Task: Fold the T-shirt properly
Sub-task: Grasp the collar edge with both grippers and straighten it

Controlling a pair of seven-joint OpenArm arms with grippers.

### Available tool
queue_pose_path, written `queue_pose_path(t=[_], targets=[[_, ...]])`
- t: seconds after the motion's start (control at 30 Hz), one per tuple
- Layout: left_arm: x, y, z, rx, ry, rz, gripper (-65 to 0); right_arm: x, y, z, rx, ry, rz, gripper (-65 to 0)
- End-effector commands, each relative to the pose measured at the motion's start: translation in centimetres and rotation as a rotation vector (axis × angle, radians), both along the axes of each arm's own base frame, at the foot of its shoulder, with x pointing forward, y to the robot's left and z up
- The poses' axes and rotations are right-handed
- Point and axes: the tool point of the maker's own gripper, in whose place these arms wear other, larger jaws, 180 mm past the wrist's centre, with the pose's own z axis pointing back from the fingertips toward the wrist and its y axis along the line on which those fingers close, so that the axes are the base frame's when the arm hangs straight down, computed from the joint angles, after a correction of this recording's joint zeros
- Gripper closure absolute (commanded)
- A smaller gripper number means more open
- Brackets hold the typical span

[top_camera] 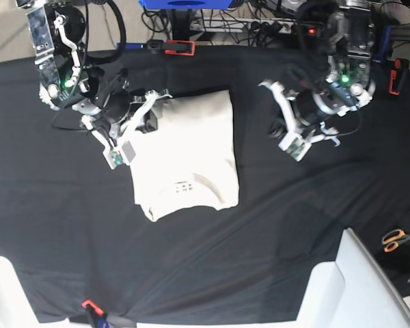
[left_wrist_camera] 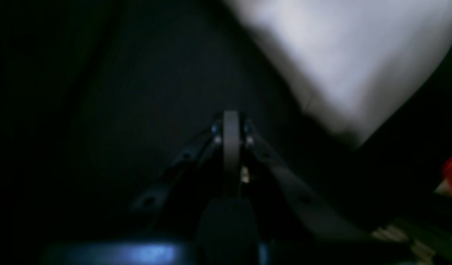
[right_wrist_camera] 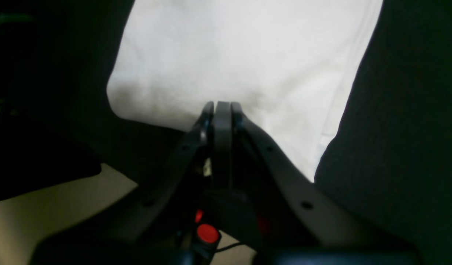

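Note:
The T-shirt (top_camera: pixel 188 147) lies folded into a cream rectangle in the middle of the black cloth, its small dark mark (top_camera: pixel 183 186) near the front edge. My right gripper (top_camera: pixel 152 102) hovers at the shirt's far left corner. In the right wrist view the right gripper (right_wrist_camera: pixel 222 105) is shut with its tips at the edge of the T-shirt (right_wrist_camera: pixel 248 55), and no cloth shows between the jaws. My left gripper (top_camera: pixel 268 87) is to the right of the shirt, apart from it. The blurred left wrist view shows the left gripper (left_wrist_camera: pixel 231 114) shut over dark cloth, with the T-shirt (left_wrist_camera: pixel 340 55) ahead to the right.
Black cloth (top_camera: pixel 314 219) covers the table. Orange-handled scissors (top_camera: pixel 396 239) lie at the right edge. White panels (top_camera: pixel 342 287) stand at the front right. Red clamps (top_camera: pixel 179 46) hold the cloth at the back, and another red clamp (top_camera: pixel 89 305) holds it at the front.

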Motion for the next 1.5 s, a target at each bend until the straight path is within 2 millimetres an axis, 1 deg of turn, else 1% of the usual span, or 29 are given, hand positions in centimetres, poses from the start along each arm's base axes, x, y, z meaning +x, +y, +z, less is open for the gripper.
queue_pose_path(t=[0.0, 0.1, 0.17, 0.23, 0.3, 0.33, 0.37, 0.43, 0.47, 0.57, 0.7, 0.77, 0.87, 1.03, 1.17, 1.23, 1.33, 1.37, 1.43, 1.47], targets=[[0.9, -1.6, 1.2, -0.03, -0.046, -0.032, 0.0, 0.7, 0.1, 0.8, 0.013, -0.031, -0.002, -0.3], [0.7, -5.7, 1.2, -0.088, -0.042, -0.101, 0.0, 0.9, -0.4, 0.3, 0.004, -0.021, -0.01, -0.3], [0.8, -7.8, 1.5, -0.125, -0.045, -0.124, 0.0, 1.2, -1.1, 0.1, -0.002, -0.016, -0.03, -0.3], [0.4, -9.3, 1.2, -0.155, -0.029, -0.135, 0.0, 1.5, -2.1, 0.1, -0.01, -0.018, -0.059, -0.3], [0.7, -10.2, 0.9, -0.17, -0.02, -0.146, 0.0, 1.6, -2.4, 0.1, -0.012, -0.02, -0.068, -0.3], [0.5, -10.5, 0.1, -0.169, 0.003, -0.153, 0.0, 1.6, -2.4, 0.1, -0.012, -0.02, -0.068, -0.3], [0.4, -10.6, -0.8, -0.168, 0.028, -0.158, 0.0, 1.7, -2.4, 0.1, -0.012, -0.02, -0.07, -0.3], [0.1, -10.4, -2.6, -0.157, 0.079, -0.157, 0.0, 1.7, -2.5, 0.1, -0.015, -0.02, -0.069, -0.3], [-0.1, -10.1, -3.3, -0.15, 0.1, -0.153, 0.0, 1.6, -3.0, 0.0, -0.027, -0.022, -0.068, -0.3], [-0.6, -9.7, -4.6, -0.141, 0.141, -0.146, 0.0, 1.6, -3.2, 0.0, -0.032, -0.022, -0.067, -0.3], [-1.5, -7.8, -6.1, -0.102, 0.184, -0.137, 0.0, 1.6, -3.3, 0.0, -0.035, -0.024, -0.067, -0.3], [-1.4, -6.5, -6.4, -0.078, 0.187, -0.132, 0.0, 1.7, -3.2, 0.0, -0.035, -0.025, -0.065, -0.3], [-0.7, -6.1, -5.6, -0.07, 0.157, -0.134, 0.0, 1.6, -3.0, 0.0, -0.033, -0.024, -0.057, -0.3], [0.6, -6.9, -2.7, -0.076, 0.068, -0.156, 0.0, 1.6, -2.9, 0.0, -0.03, -0.022, -0.058, -0.3], [1.1, -7.4, -1.4, -0.083, 0.03, -0.164, 0.0, 1.6, -2.8, 0.1, -0.029, -0.026, -0.056, -0.3], [1.4, -7.6, -0.8, -0.087, 0.01, -0.168, 0.0, 1.7, -2.8, 0.4, -0.028, -0.036, -0.053, -0.3], [2.2, -7.8, 1.2, -0.099, -0.049, -0.168, 0.0, 2.1, -2.9, 1.2, -0.029, -0.06, -0.052, -0.3], [2.4, -7.9, 1.8, -0.104, -0.065, -0.165, 0.0, 2.6, -2.9, 1.6, -0.029, -0.073, -0.054, -0.3], [2.4, -9.1, 2.0, -0.131, -0.068, -0.164, 0.0, 2.9, -3.1, 1.7, -0.033, -0.08, -0.053, -0.3], [2.3, -9.5, 1.8, -0.141, -0.061, -0.161, 0.0, 2.9, -3.3, 1.6, -0.039, -0.077, -0.052, -0.3]])
